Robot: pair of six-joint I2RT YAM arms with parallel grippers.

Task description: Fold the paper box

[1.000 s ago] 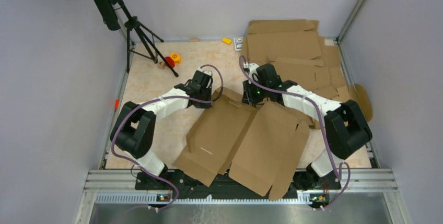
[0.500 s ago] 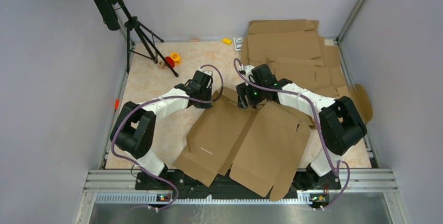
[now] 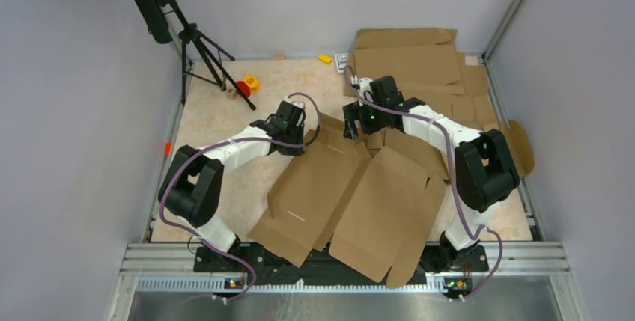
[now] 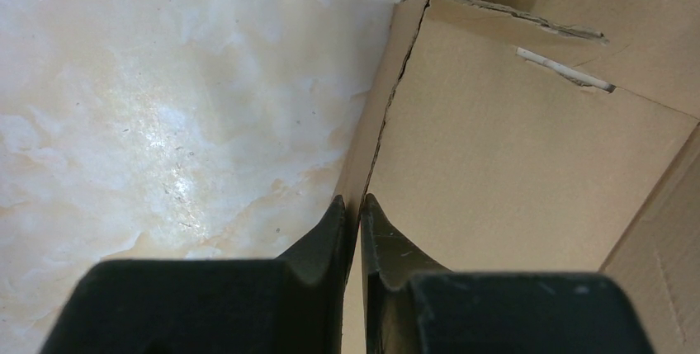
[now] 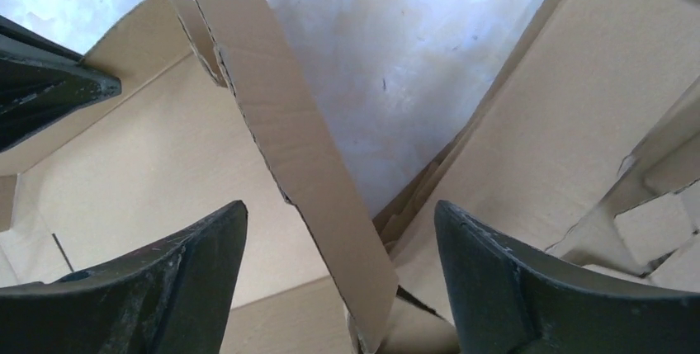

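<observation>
The paper box [image 3: 352, 201] is a big brown cardboard blank lying partly folded at the table's front middle. My left gripper [image 3: 303, 140] sits at its far left corner. In the left wrist view that gripper [image 4: 355, 204] is shut on the thin raised edge of the box [image 4: 512, 156]. My right gripper [image 3: 358, 128] hovers over the far middle edge. Seen from the right wrist, the gripper [image 5: 340, 215] is open wide, and a narrow upright flap [image 5: 289, 139] stands loose between the fingers, touching neither.
A stack of other cardboard blanks [image 3: 419, 66] fills the back right corner. A black tripod [image 3: 196, 46] stands at the back left, with small red and yellow toys [image 3: 247, 84] by its feet. A yellow block [image 3: 324, 58] lies near the back wall.
The right gripper has opened, let go of the upright flap and shifted a little toward the back. The left arm has held still.
</observation>
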